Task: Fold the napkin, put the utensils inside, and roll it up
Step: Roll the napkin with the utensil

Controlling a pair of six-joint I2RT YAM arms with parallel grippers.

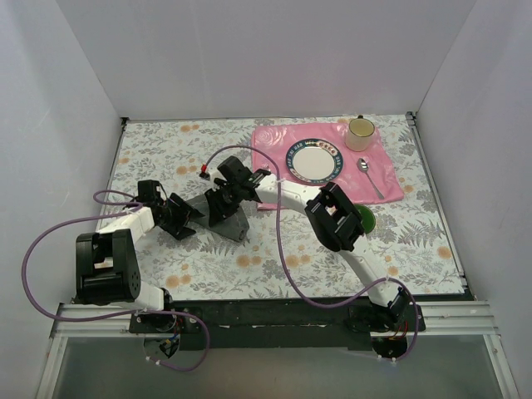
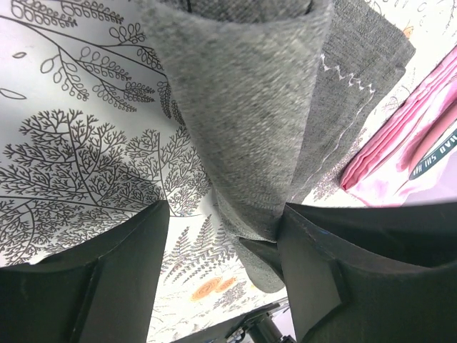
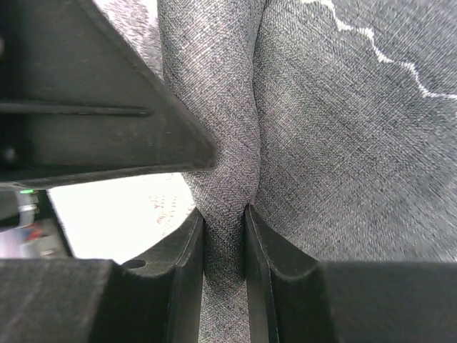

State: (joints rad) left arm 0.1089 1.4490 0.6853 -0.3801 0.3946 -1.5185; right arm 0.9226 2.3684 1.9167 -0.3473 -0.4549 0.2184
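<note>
Plain white walls (image 1: 274, 50) box this scene in at the back and on both sides, all softly and evenly lit. Down below, a white worktop (image 1: 208, 274) printed with grey fern leaves and small orange blossoms spreads from wall to wall. Along its near edge runs a silver metal rail (image 1: 465, 320), with a dull grey surface (image 1: 274, 370) on the near side of it.

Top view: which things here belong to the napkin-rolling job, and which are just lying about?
Belongs to the job: dark grey napkin.

Just lying about: pink placemat; blue-rimmed plate; cream cup; spoon; green round object, partly hidden under the right arm.
</note>
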